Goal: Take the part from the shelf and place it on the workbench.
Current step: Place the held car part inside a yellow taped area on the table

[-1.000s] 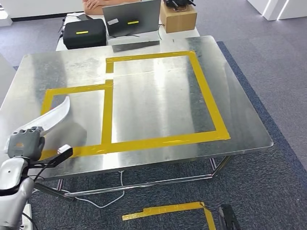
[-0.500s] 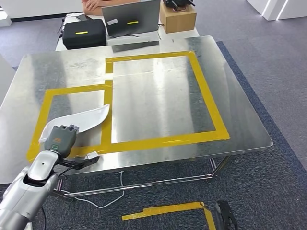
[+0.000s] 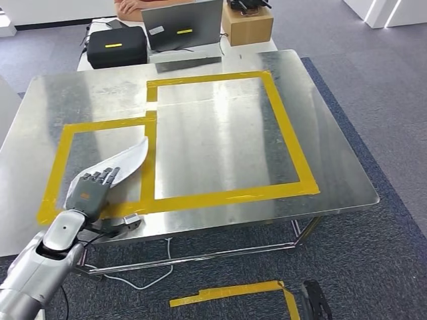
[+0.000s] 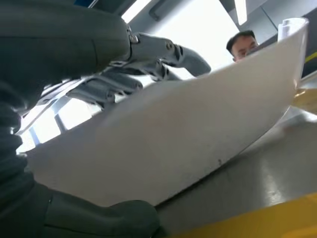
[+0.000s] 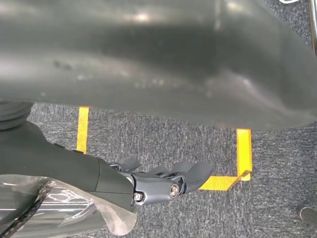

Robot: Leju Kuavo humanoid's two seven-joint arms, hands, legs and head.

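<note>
While the left hand point(image 3: 89, 194) reached over the near edge of the metal surface point(image 3: 216, 140), it held the white part point(image 3: 123, 162) from above, its dark fingers point(image 3: 102, 177) laid along the part's upper face. From the left wrist view the thumb point(image 4: 101, 218) sat under the part's near edge and the fingers point(image 4: 149, 54) lay stretched over the top, so the curved white part point(image 4: 179, 134) was pinched between them. The part's far tip pointed away from the hand toward the yellow tape strip point(image 3: 149, 157) that divides the two marked boxes, and its body lay over the smaller taped box (whether it rested on the metal or hung just above it could not be told). A silver forearm point(image 3: 35, 267) led back from the hand toward the lower corner of the head view.

The right hand point(image 5: 164, 181) hung over grey carpet point(image 5: 164, 144), holding nothing, its fingers loosely extended and slightly apart, with yellow floor tape point(image 5: 244, 153) just beyond its fingertips.

Further out from the left hand lay the larger taped rectangle point(image 3: 287, 130). Beyond the far edge of the surface stood a black case point(image 3: 117, 45), an open laptop point(image 3: 182, 27) and a cardboard box point(image 3: 247, 24), with a person's arm point(image 3: 133, 7) behind them.
</note>
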